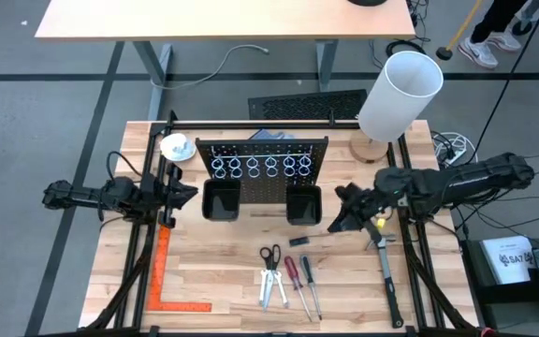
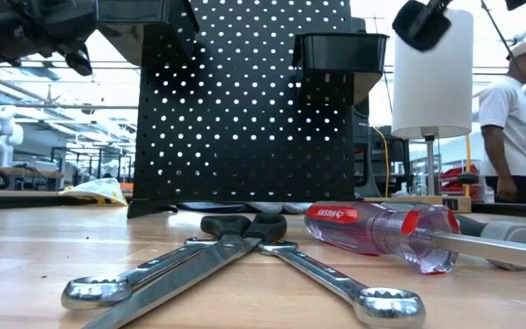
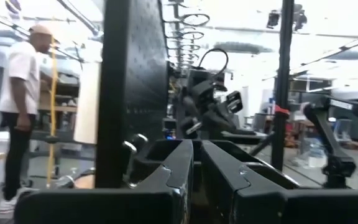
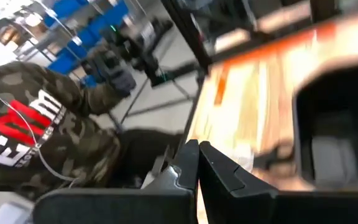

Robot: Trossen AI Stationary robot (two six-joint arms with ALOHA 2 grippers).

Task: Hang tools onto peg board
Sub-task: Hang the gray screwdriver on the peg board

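Tools loose on the bench, both arms empty beside the peg board

Nearest, two crossed wrenches (image 2: pixel 245 279), scissors (image 1: pixel 269 258) and a red-handled screwdriver (image 2: pixel 382 236) lie packed together on the bench (image 1: pixel 213 271); lifting one could drag or roll its neighbour (the round handle especially). Behind, the right gripper (image 1: pixel 342 223) hangs with fingers pressed shut, holding nothing, and risks clipping the peg board (image 1: pixel 262 168); the left gripper (image 1: pixel 183 192) shows only a slit, empty.

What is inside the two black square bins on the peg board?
From the high view, both bins on the peg board look dark inside and no tool shows. Their bottoms are in shadow, so small items cannot be ruled out. The ring holders above are empty.
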